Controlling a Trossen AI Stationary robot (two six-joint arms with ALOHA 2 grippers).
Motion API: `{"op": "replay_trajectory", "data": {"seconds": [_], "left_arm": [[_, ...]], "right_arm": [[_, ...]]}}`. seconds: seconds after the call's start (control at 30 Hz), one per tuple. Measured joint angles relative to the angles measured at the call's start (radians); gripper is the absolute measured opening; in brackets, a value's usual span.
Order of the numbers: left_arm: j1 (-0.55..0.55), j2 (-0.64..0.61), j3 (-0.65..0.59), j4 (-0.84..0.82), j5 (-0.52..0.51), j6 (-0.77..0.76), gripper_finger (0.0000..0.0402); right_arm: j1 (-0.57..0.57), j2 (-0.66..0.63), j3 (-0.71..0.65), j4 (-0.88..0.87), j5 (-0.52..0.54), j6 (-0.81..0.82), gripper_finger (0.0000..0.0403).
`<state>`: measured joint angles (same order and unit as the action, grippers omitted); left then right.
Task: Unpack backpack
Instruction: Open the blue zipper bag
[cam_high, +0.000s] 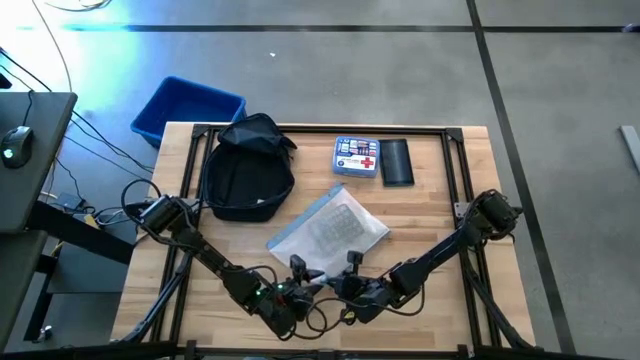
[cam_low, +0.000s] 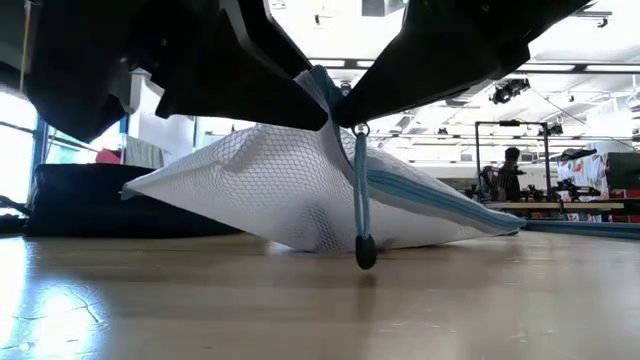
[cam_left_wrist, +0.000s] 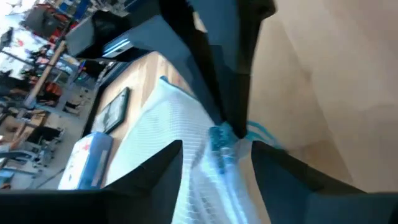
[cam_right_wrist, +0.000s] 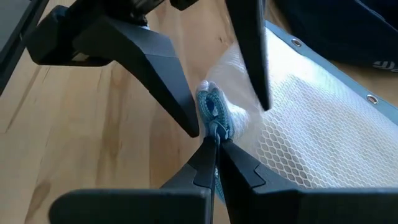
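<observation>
The dark navy-black soft fabric backpack (cam_high: 247, 168), rounded with a pale logo, lies beside the white mesh zip pouch (cam_high: 328, 232). Right gripper (cam_right_wrist: 214, 144) pinches the pouch's corner; left gripper (cam_left_wrist: 214, 152) stands spread around it.

The scene is brightly lit from ceiling lights (cam_low: 330, 50), and daylight comes through a window (cam_low: 15, 140) in the low view, blown out to white. Glare lies on the wooden table (cam_low: 60, 300) below the fingers. The arms close to the low camera are black silhouettes. The left wrist view is soft, the mesh bag (cam_left_wrist: 186, 143) between its fingers blurred.
</observation>
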<state>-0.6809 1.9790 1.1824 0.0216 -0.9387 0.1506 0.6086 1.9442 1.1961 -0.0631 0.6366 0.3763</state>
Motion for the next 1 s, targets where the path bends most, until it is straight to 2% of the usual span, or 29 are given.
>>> {"op": "replay_trajectory", "data": {"seconds": [0.23,0.4,0.5,0.6,0.7,0.9,1.0], "left_arm": [[-0.006,0.000,0.000,0.000,0.044,0.051,0.0015],[-0.068,0.001,-0.002,-0.007,-0.044,0.196,0.0005],[-0.106,0.001,-0.002,-0.017,-0.067,0.230,0.0003],[-0.135,-0.001,-0.002,-0.041,-0.066,0.236,0.0002],[-0.140,-0.001,-0.002,-0.089,-0.056,0.219,0.0001],[-0.126,-0.003,0.000,-0.210,0.059,0.122,0.0000],[-0.115,-0.004,0.001,-0.301,0.055,0.061,0.0000]], "right_arm": [[-0.006,0.000,0.000,-0.005,-0.063,0.008,0.0000],[-0.042,0.015,0.004,-0.059,-0.180,0.065,0.0000],[-0.068,0.058,0.003,-0.117,-0.185,0.124,0.0001],[-0.097,0.071,-0.001,-0.272,-0.168,0.215,0.0001],[-0.103,0.053,0.003,-0.500,-0.086,0.350,0.0001],[-0.098,0.045,-0.003,-1.014,-0.025,0.661,0.0000],[-0.078,0.046,-0.031,-1.073,-0.042,0.743,0.0000]]}}
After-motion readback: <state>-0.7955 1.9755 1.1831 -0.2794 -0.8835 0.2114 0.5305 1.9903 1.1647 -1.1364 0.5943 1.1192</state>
